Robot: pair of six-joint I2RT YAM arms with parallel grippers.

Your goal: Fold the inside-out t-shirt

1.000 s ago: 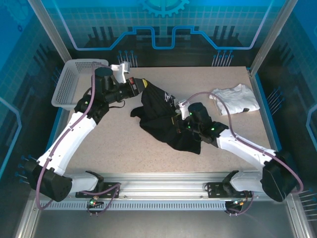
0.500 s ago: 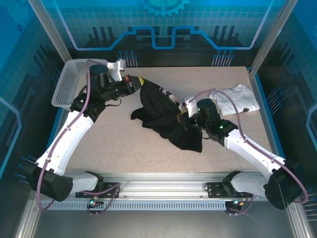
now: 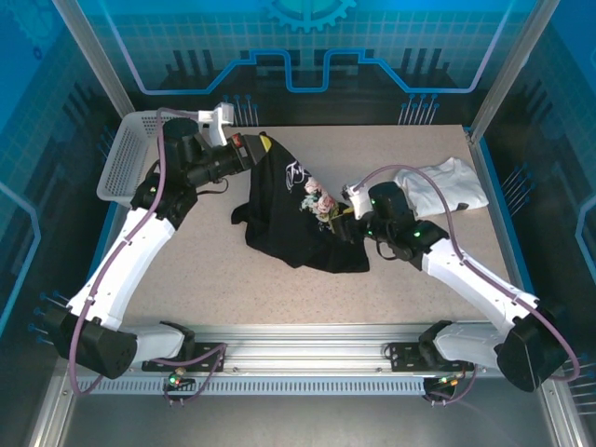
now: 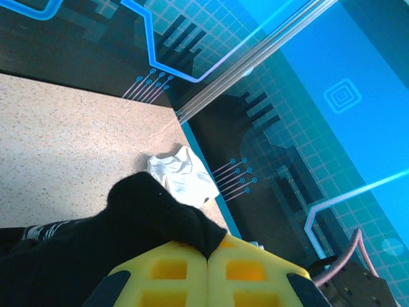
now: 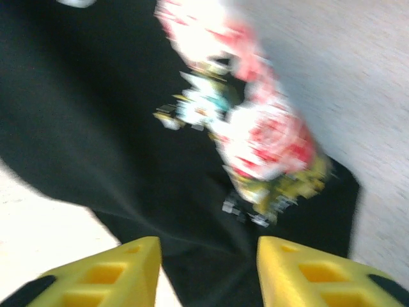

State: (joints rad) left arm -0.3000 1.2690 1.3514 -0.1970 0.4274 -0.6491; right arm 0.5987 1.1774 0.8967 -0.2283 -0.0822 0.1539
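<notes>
My left pincer (image 4: 208,254) is pressed together on a black fold of the t-shirt (image 3: 289,219), holding that edge up just left of the middle of the speckled beige desk (image 3: 214,279). My right pincer (image 5: 208,259) is spread, hovering over the floral print. The shirt lies bunched mid-desk. A white garment (image 3: 449,183) lies at the far right and a white basket (image 3: 119,168) at the far left. Blue grid-patterned walls (image 3: 307,47) enclose the desk.

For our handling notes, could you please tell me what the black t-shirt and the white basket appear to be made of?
Black t-shirt: soft matte cloth, probably cotton; it drapes and creases. White basket: likely rigid plastic, given its moulded lattice walls.
</notes>
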